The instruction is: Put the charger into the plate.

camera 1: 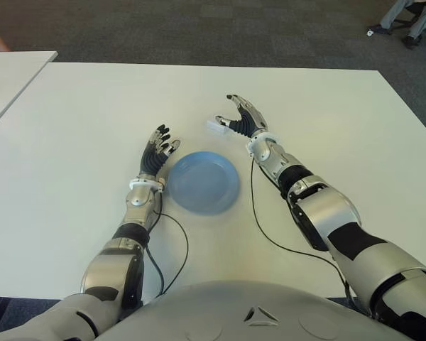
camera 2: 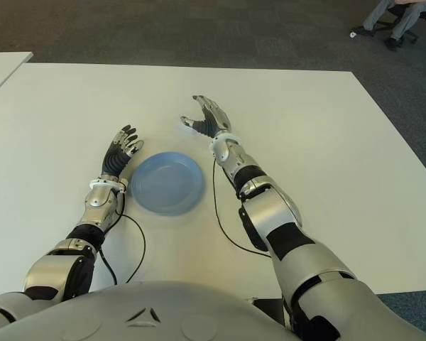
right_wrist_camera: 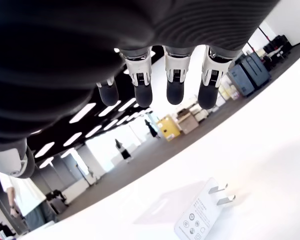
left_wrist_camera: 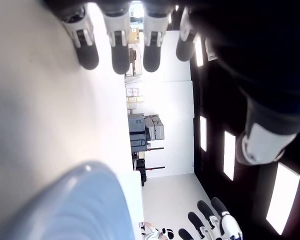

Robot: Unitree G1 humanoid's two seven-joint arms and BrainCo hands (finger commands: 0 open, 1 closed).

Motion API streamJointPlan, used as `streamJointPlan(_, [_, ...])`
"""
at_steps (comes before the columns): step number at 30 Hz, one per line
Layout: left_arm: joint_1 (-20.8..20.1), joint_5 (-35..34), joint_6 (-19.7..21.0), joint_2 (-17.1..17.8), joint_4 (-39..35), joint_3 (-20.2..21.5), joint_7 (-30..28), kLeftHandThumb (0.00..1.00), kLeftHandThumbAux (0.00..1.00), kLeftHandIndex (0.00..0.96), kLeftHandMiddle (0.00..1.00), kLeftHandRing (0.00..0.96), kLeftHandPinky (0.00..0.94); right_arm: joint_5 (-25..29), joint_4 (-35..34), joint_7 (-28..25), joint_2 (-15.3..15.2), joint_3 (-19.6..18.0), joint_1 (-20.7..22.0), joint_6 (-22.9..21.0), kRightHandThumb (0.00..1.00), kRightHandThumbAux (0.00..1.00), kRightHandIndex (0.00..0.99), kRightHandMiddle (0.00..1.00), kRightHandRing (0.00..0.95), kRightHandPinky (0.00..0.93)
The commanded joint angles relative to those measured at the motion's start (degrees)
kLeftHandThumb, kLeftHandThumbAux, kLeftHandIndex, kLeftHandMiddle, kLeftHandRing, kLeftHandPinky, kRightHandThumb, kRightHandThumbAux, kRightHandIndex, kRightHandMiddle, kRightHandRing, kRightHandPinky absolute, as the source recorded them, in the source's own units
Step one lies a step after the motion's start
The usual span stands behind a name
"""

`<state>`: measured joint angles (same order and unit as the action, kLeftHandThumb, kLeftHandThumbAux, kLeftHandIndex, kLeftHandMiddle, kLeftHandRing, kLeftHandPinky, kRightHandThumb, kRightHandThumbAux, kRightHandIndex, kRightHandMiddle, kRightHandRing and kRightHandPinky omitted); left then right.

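Observation:
A small white charger (camera 1: 217,127) with two metal prongs (right_wrist_camera: 221,195) lies flat on the white table (camera 1: 326,128), just beyond the blue plate (camera 1: 203,182). My right hand (camera 1: 241,117) hovers right beside the charger, on its right; its fingers (right_wrist_camera: 174,85) are spread and hold nothing. My left hand (camera 1: 158,153) shows left of the plate, fingers extended and apart, empty. The plate's rim (left_wrist_camera: 85,200) appears close in the left wrist view. Nothing is in the plate.
Black cables (camera 1: 177,241) trail from both forearms across the table's near part. A second white table (camera 1: 11,78) stands at the far left. A seated person's legs (camera 1: 410,18) show on the dark carpet at the far right.

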<state>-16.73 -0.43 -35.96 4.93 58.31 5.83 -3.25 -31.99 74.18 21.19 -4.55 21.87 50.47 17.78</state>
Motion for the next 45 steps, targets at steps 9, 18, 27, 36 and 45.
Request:
streamJointPlan(9, [6.84, 0.12, 3.81, -2.12, 2.17, -0.83, -0.61, 0.02, 0.542, 0.0, 0.132, 0.143, 0.143, -8.23, 3.95, -2.16, 0.76, 9.03, 0.51, -4.83, 0.448, 0.399, 0.0, 0.0, 0.0, 0.003])
streamJointPlan(18, [7.42, -0.15, 3.61, -2.49, 1.21, -0.76, -0.94, 0.011, 0.568, 0.0, 0.133, 0.14, 0.145, -12.86, 4.55, -2.82, 0.61, 13.81, 1.32, -6.82, 0.271, 0.576, 0.0, 0.052, 0.045, 0.0])
streamJointPlan(27, [7.43, -0.15, 3.16, -2.66, 1.18, -0.93, -1.65, 0.0, 0.574, 0.0, 0.129, 0.133, 0.132, -16.11, 4.71, -3.86, -0.58, 17.86, 1.87, -5.66, 0.047, 0.723, 0.0, 0.05, 0.039, 0.0])
streamJointPlan(36, [7.3, -0.22, 3.3, -2.86, 1.01, -0.9, -1.9, 0.0, 0.571, 0.0, 0.133, 0.137, 0.143, -19.04, 4.86, -3.99, -1.79, 21.62, 2.47, -4.75, 0.001, 0.803, 0.0, 0.025, 0.004, 0.0])
streamJointPlan(45, [7.38, -0.34, 2.99, -3.13, 0.83, -0.88, -2.05, 0.0, 0.574, 0.004, 0.134, 0.137, 0.144, -23.35, 4.94, -2.46, -2.99, 26.62, 3.01, -3.61, 0.0, 0.849, 0.0, 0.027, 0.0, 0.004])
